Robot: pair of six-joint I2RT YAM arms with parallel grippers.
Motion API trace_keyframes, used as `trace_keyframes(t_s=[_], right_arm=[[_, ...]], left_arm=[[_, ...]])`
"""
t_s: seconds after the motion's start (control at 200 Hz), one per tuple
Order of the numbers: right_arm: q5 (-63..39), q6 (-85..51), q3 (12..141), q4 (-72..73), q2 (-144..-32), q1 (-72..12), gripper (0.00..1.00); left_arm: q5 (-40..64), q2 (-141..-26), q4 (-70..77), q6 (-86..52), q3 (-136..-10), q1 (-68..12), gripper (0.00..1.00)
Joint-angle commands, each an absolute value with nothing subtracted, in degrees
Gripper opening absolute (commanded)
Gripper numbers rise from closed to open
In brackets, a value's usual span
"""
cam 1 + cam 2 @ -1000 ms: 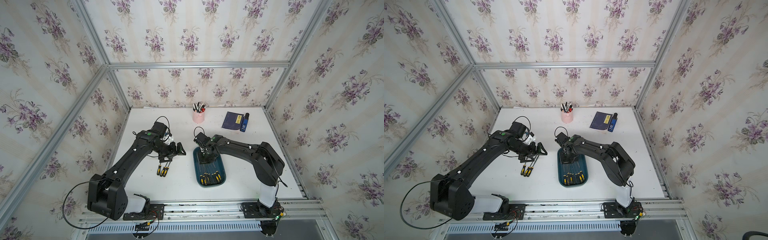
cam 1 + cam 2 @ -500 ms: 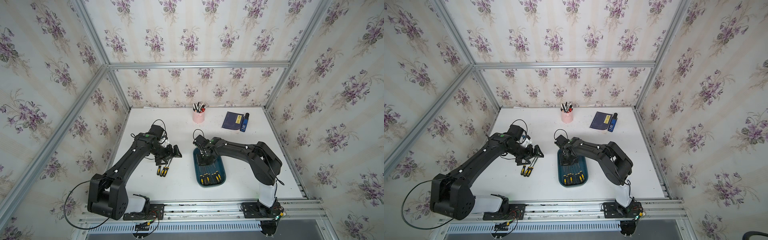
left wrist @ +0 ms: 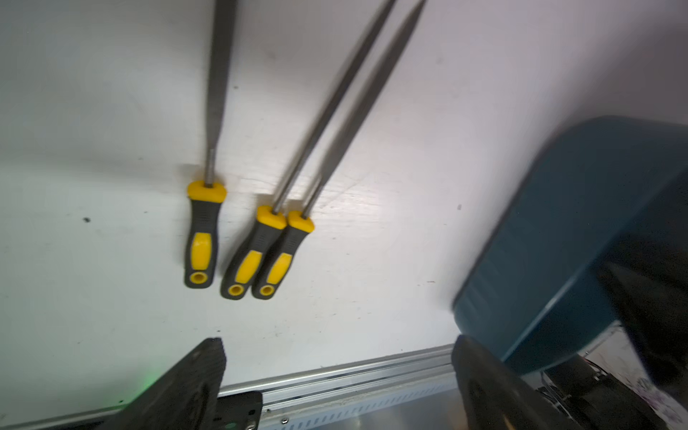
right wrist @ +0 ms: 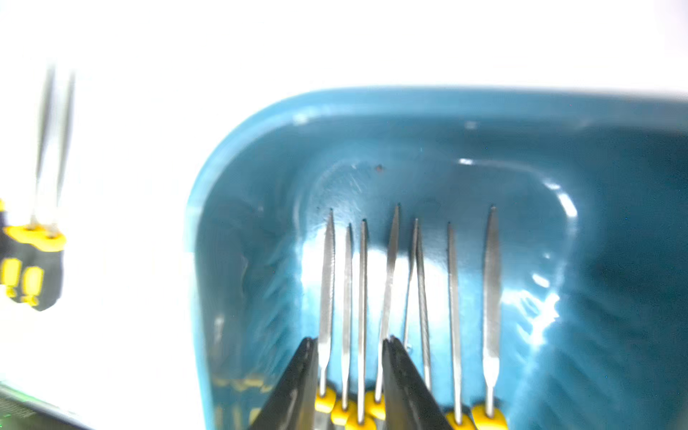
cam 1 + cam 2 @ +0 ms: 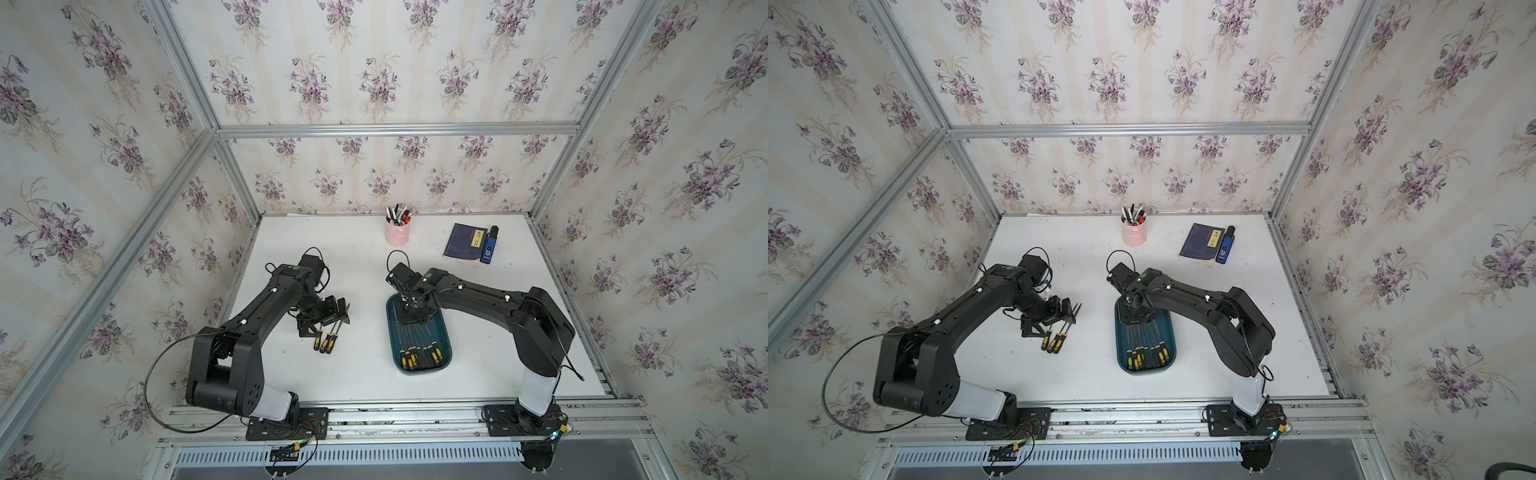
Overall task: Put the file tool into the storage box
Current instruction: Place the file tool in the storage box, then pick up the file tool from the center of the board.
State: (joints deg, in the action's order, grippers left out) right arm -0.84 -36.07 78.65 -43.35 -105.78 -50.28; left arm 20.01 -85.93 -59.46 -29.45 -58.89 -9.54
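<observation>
While three files (image 5: 325, 341) lie on the white table (image 5: 365, 374), the right gripper (image 5: 411, 313) hangs low over the storage box (image 5: 445, 345).
Left wrist view: the left gripper (image 3: 337, 372) spread wide above those files (image 3: 257, 242). Right wrist view: right fingers (image 4: 405, 387) slightly parted, empty, over files lying inside the box (image 4: 260, 149).

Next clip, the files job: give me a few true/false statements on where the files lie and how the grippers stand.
1. Three files lie on the table outside the storage box. True.
2. The storage box is empty. False: several files lie in it.
3. The left gripper is open, holding nothing. True.
4. The right gripper hangs over the pen cup. False: it is over the storage box.
5. The pen cup lies tipped over. False: it stands upright.
</observation>
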Motion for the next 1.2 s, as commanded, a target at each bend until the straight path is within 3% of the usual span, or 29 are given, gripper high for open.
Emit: trace_keyframes(t_s=[0.0,0.15,0.355,0.704,0.924,1.024,1.194], right_arm=[[2.1,-36.7,80.3,-46.6,-103.9,-50.3,0.36],[2.7,-36.9,82.5,-47.7,-101.8,-50.3,0.35],[2.4,-37.0,83.3,-47.6,-101.2,-50.2,0.34],[1.6,-37.3,82.3,-47.4,-101.3,-50.2,0.32],[1.2,-37.4,82.3,-47.1,-101.6,-50.3,0.31],[1.5,-37.3,82.4,-47.2,-101.7,-50.2,0.3],[1.4,-37.3,82.3,-47.2,-101.9,-50.3,0.3]], left_arm=[[10.5,-87.8,-62.7,-30.4,-59.4,-9.4,0.99],[7.7,-91.1,-61.2,-29.2,-59.1,-9.4,0.94],[5.8,-94.1,-58.2,-29.0,-57.2,-9.4,0.67],[4.0,-97.2,-54.9,-29.0,-54.4,-8.7,0.56],[3.8,-99.7,-52.9,-27.4,-53.8,-8.1,0.27],[3.4,-99.7,-53.5,-25.8,-54.9,-8.0,0.18],[2.9,-100.1,-53.9,-24.1,-55.9,-8.1,0.16]])
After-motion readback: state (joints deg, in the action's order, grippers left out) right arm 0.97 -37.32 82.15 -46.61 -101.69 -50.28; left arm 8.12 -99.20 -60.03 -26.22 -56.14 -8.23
